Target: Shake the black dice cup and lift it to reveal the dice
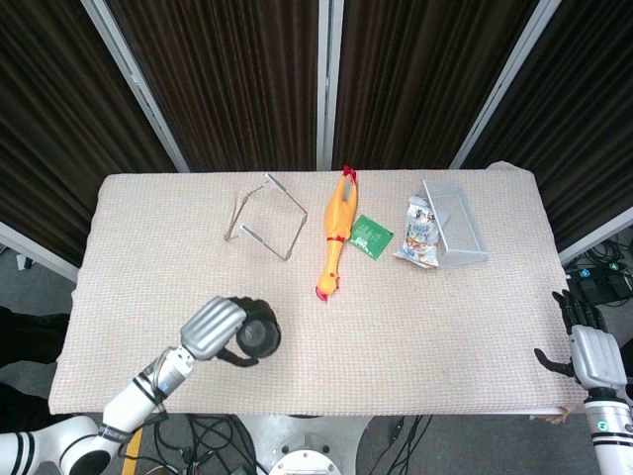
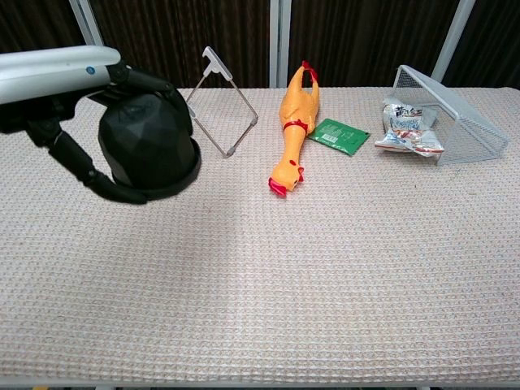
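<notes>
Left hand wrapped fingers around black dice cup, mouth down above table; right hand far off, finger state unclear.

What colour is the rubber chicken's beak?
Red; the rubber chicken is orange-yellow. Clearest in the chest view.

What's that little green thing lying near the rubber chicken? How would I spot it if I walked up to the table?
Start at the far side of the beige woven tablecloth, by the dark curtains, where the long yellow rubber chicken lies. Between it and the crinkled silver snack bag lies a small flat green packet. It is the only green thing there, lying flat and square.
</notes>
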Tool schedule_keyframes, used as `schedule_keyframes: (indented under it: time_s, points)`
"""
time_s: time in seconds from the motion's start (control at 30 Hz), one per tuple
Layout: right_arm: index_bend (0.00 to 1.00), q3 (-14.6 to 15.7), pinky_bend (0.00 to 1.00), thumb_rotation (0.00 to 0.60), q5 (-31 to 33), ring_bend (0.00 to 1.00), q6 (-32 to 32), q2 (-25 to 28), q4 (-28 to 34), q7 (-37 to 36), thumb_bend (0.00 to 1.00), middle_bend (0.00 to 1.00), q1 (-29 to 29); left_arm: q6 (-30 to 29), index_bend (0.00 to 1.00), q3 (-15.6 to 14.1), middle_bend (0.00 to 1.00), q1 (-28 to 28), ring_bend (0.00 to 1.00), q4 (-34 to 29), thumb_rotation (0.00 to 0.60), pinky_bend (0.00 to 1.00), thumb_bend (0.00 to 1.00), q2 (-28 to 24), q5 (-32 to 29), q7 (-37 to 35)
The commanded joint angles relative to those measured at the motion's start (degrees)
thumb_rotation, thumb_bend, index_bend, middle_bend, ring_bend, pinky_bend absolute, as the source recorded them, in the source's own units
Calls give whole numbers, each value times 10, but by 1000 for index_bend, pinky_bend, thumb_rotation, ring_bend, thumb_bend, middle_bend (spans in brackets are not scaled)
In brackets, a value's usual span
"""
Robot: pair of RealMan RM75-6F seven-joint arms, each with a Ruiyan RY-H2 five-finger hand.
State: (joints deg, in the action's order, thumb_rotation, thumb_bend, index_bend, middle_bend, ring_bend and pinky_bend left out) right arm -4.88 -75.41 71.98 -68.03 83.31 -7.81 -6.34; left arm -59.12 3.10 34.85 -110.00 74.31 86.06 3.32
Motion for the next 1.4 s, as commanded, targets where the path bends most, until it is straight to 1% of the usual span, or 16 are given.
schedule_keyframes:
  time_s: [0.03,0.13,0.2,0.27,0.3,0.37,0.43,0.53,0.6,0.7,0.77,0.8,0.87,0.93,1.1,1.4]
  points:
    - [0,0,0,600,2,0,-2,-1,-2,-1,148,0,0,-13,506,12,549,-4,445,25,600,493,249,6,-26,-13]
    - [0,0,0,600,4,0,-5,-2,-5,-2,147,0,-1,-9,510,70,549,13,447,115,600,493,249,24,-132,26]
    - [0,0,0,600,4,0,-7,-3,-5,-2,147,0,-2,-28,511,121,551,28,447,202,600,494,249,61,-241,95]
    - [0,0,0,600,4,0,-7,-2,-5,-3,147,0,-2,-28,512,172,557,47,452,261,600,496,249,93,-352,126]
    - [0,-1,0,600,5,0,-6,-2,-5,-3,147,0,-1,-23,513,187,560,56,454,278,600,498,249,98,-385,137]
    - [0,-3,0,600,8,0,-5,-1,-6,-5,147,0,0,-14,514,200,562,66,456,299,600,499,249,98,-416,147]
    - [0,-4,0,600,10,0,-6,-1,-8,-6,147,0,0,-11,514,196,562,65,456,292,600,498,249,91,-412,146]
    - [0,-2,0,600,11,0,-11,-4,-12,-7,147,0,-2,-17,514,170,562,48,456,245,600,498,249,78,-370,129]
    - [0,0,0,600,8,0,-13,-5,-13,-7,148,0,-2,-22,514,138,561,30,456,190,600,499,249,67,-312,107]
    - [0,0,0,600,6,0,-11,-6,-13,-7,148,0,-2,-21,514,68,562,-1,456,92,600,498,250,51,-197,63]
    - [0,-1,0,600,6,0,-10,-6,-12,-7,148,0,-3,-21,514,16,562,-16,456,45,600,498,250,47,-108,39]
    - [0,-1,0,600,5,0,-10,-6,-12,-6,148,0,-2,-24,514,-2,562,-20,456,38,600,498,250,50,-75,33]
    - [0,0,0,600,4,0,-10,-6,-12,-7,148,0,-2,-33,514,-26,561,-30,455,44,600,498,249,65,-37,20]
    - [0,1,0,600,4,0,-10,-6,-12,-9,147,0,-2,-35,514,-30,560,-36,454,64,600,498,250,79,-41,6]
    - [0,-1,0,600,9,0,-16,-8,-19,-13,148,0,-3,-12,514,-5,559,-36,453,144,600,498,249,112,-104,-21]
    - [0,-2,0,600,2,0,-6,-3,-8,-7,147,0,-3,17,514,3,559,-22,453,210,600,498,249,153,-99,-62]
